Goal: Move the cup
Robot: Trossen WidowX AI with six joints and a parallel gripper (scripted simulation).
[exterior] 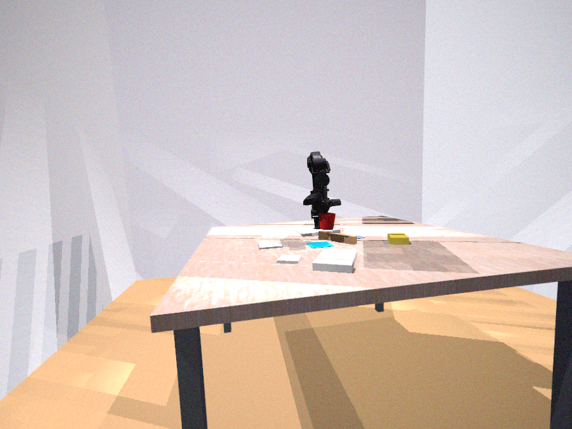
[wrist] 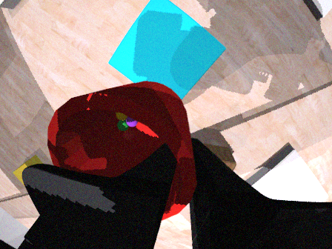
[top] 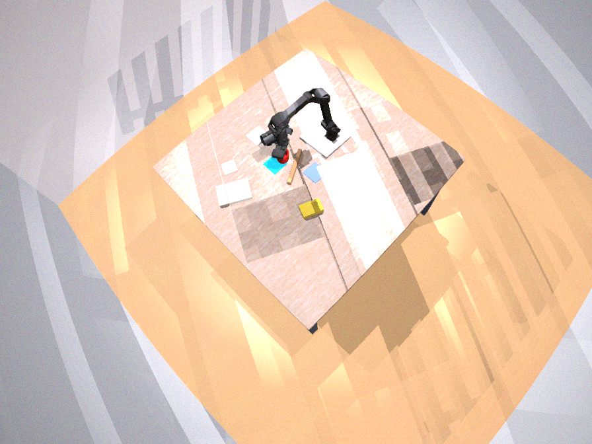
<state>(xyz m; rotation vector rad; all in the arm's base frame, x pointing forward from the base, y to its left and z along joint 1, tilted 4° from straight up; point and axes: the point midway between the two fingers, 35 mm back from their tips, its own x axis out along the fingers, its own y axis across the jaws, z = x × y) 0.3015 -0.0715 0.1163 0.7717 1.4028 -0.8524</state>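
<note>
The red cup (top: 283, 157) (exterior: 327, 221) (wrist: 93, 137) is held upright or nearly so, clear of the table. My gripper (top: 280, 153) (exterior: 322, 214) (wrist: 184, 143) is shut on its wall. Inside lie a green marble (wrist: 122, 125), a purple marble (wrist: 131, 121) and a dark yellow marble (wrist: 120, 115). The cyan pad (top: 273, 166) (exterior: 319, 244) (wrist: 159, 44) is bare; in the top view the cup overlaps its edge beside the wooden bar. The blue pad (top: 313, 172) (exterior: 360, 237) lies across the bar, also bare.
The wooden bar (top: 294, 167) (exterior: 341, 237) (wrist: 218, 146) stands between the pads. A yellow block (top: 311, 209) (exterior: 398, 239) (wrist: 22, 171), a white box (top: 233, 191) (exterior: 334, 261), a small white tile (top: 229, 166) (exterior: 289, 258) and another white tile (top: 255, 135) (exterior: 270, 244) lie around.
</note>
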